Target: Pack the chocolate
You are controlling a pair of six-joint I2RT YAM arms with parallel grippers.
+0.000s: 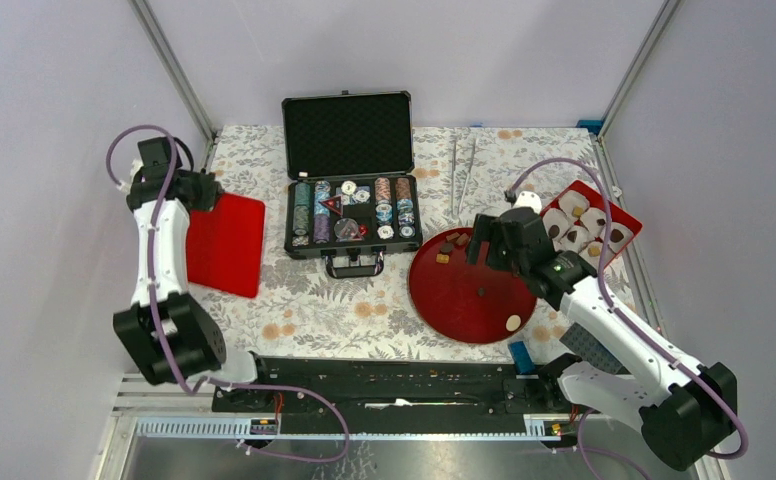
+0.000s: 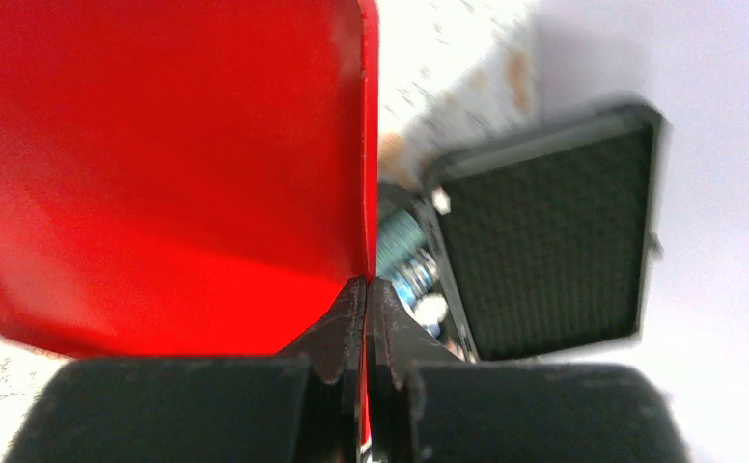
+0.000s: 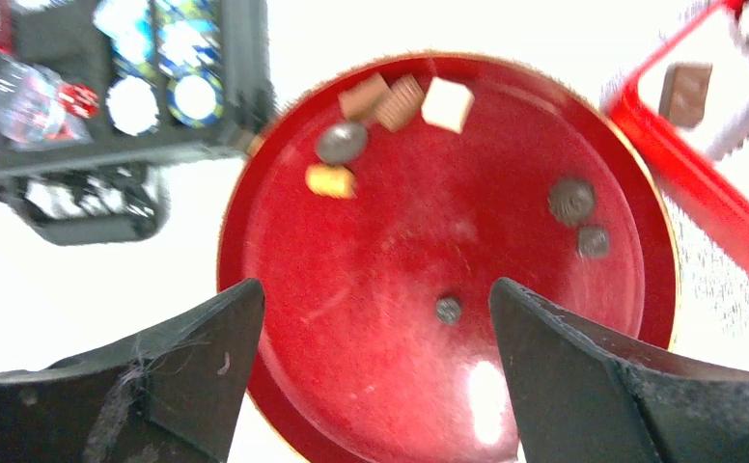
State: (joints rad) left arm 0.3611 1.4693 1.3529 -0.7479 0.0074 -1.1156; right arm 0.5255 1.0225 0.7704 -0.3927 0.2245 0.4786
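Several small chocolate pieces lie on a round red plate (image 1: 464, 295): brown ones (image 3: 364, 96), a cream cube (image 3: 447, 103), a dark lump (image 3: 341, 142), a tan piece (image 3: 330, 180) and dark rounds (image 3: 571, 200). One cream piece (image 1: 513, 322) lies near the plate's front edge. A red box (image 1: 619, 215) holds white paper cups, some with chocolate (image 3: 685, 92). My right gripper (image 1: 484, 245) hangs open and empty above the plate (image 3: 375, 299). My left gripper (image 1: 202, 200) is shut on the edge of a flat red lid (image 1: 226, 243), which also shows in the left wrist view (image 2: 158, 164).
An open black poker chip case (image 1: 352, 215) stands in the middle of the table, its lid up. Metal tweezers (image 1: 462, 170) lie behind the plate. A blue brick (image 1: 519, 352) and a grey-blue studded plate (image 1: 589, 345) lie near the right arm's base.
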